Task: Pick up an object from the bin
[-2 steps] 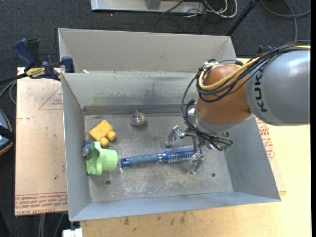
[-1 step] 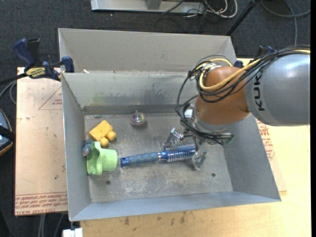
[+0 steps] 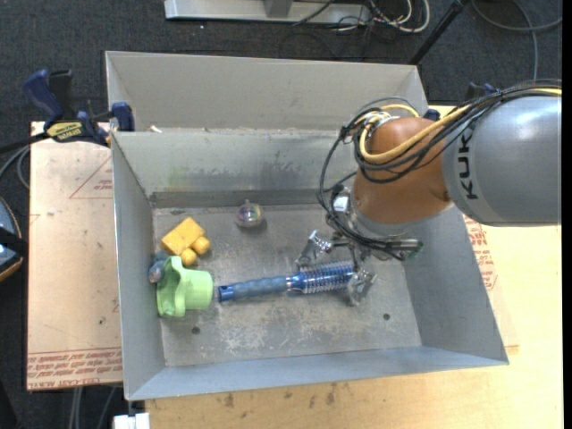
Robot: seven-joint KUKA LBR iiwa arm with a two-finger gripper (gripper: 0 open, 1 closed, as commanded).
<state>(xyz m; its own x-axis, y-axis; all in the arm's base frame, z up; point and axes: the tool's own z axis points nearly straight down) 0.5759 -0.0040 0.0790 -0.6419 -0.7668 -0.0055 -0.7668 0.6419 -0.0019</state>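
I'm holding my claw [image 3: 336,266] spread apart, unclenched, straddling the bristled head of the blue brush [image 3: 259,287] just right of centre frame.

Blue brush [image 3: 268,285], green cup [image 3: 183,291], yellow block [image 3: 182,236], grey bin [image 3: 268,333]

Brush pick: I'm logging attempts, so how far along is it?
Done: the gripper is low in the bin, its fingers open on either side of the bristled end of the blue brush. In hand: nothing is gripped yet, and the brush lies flat on the bin floor. Left: close on it and lift it out.
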